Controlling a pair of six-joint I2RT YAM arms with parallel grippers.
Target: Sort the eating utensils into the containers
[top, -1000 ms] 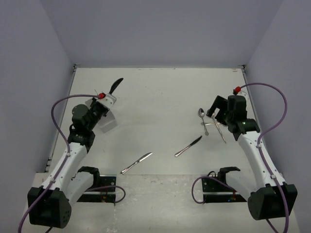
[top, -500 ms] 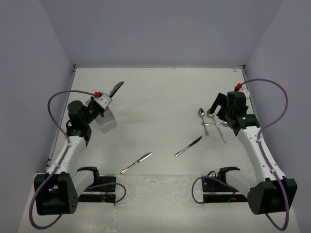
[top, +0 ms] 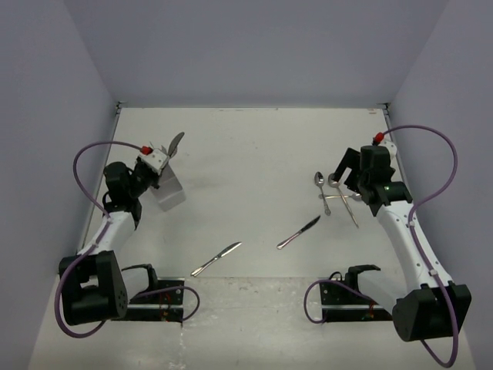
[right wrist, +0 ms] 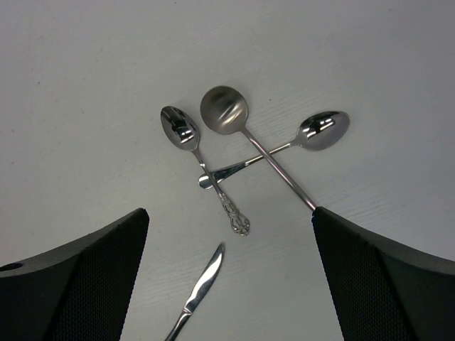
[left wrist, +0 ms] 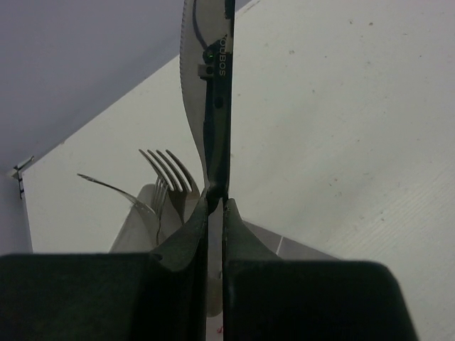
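left gripper (left wrist: 216,203) clenched on shiny serrated knife (left wrist: 192,85), right gripper (right wrist: 229,212) spread above three crossed spoons (right wrist: 225,106)

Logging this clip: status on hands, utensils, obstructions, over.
Left hand shut on knife near holder, forks inside. Right hand open above three spoons. Two knives loose. No obstruction seen.

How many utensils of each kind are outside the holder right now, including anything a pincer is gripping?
Knives: 3 (held knife in the left pincer; near knife and far knife on the table)
Spoons: 3 (ornate spoon, round-bowled spoon, crosswise spoon)
Forks: 0
Total: 6
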